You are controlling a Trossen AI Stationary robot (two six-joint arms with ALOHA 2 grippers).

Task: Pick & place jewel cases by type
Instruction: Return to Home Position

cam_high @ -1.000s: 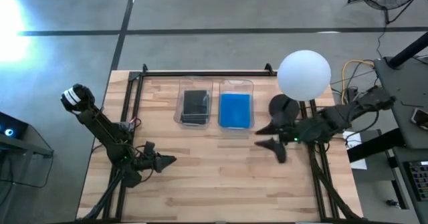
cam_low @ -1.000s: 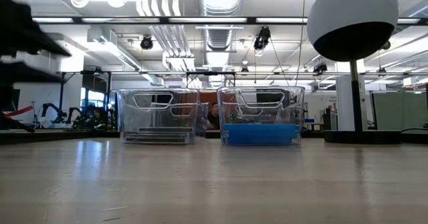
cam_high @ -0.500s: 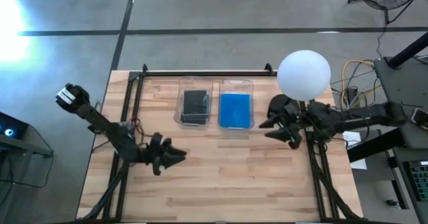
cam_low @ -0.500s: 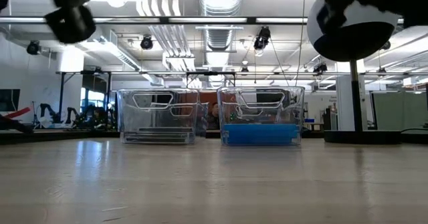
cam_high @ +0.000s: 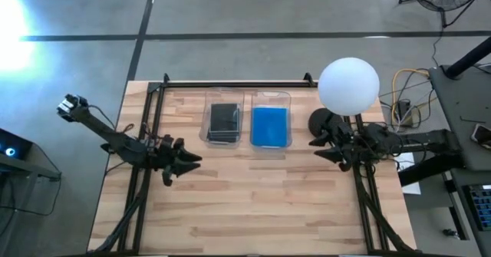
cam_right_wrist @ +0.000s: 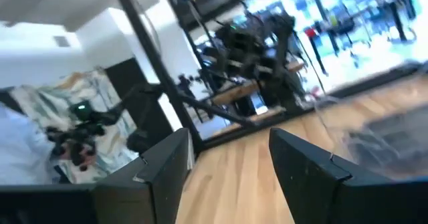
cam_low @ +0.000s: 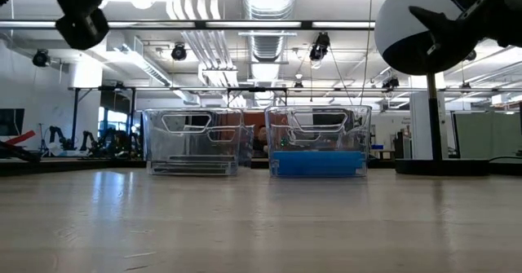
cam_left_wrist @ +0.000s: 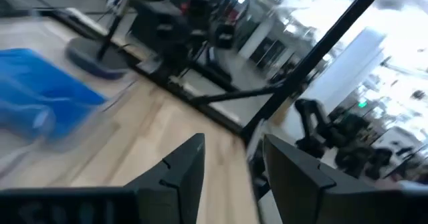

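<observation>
High view: I am logging black jewel cases [cam_high: 223,121] in left-side bin [cam_high: 224,96], blue jewel cases [cam_high: 269,126] in right-side bin [cam_high: 270,95]; left gripper [cam_high: 190,163] and right gripper [cam_high: 314,149] are hovering spread, empty, near the table [cam_high: 253,203] side edges.

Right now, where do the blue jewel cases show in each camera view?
High view: the blue jewel cases lie in the clear bin nearer the white globe lamp.
Low view: a flat blue stack in the bin right of centre.
Left wrist view: a blurred blue patch on the tabletop.
Right wrist view: not in it.
Shared landmark: the lamp, beside that bin in the high and low views.
</observation>
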